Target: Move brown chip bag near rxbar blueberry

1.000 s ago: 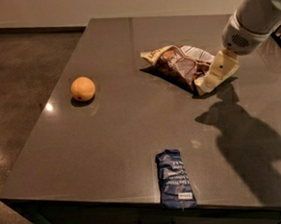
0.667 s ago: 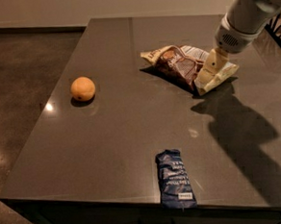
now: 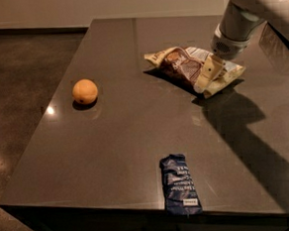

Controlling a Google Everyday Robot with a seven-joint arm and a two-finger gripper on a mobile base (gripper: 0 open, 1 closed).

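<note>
At the far right of the table (image 3: 136,133), in the single camera view, the gripper (image 3: 210,76) is sitting low over the right end of the bag (image 3: 180,65), touching or almost touching its cream-yellow edge. Whether it is open or clamping the bag cannot be told from here. The arm (image 3: 246,11) is reaching down to it from the upper right corner and is casting a broad shadow across the table toward the near right.

The bag is lying flat and crinkled, brown front up. Its long axis is running from the gripper out to the left and slightly away from the camera, so one end is lying under the gripper and the other is pointing up-left.

The rxbar (image 3: 180,184) is lying well apart from the gripper, toward the camera and a little to the left, right at the near table edge. It is lying flat, with its long axis running roughly from far to near and the small white label at the near end.

An orange (image 3: 85,91) is resting far to the left of the gripper, well apart from both wrappers.

Counted: one bag, one rxbar, one orange, one gripper. The bag is the only container-like item, and what it is holding is hidden.
</note>
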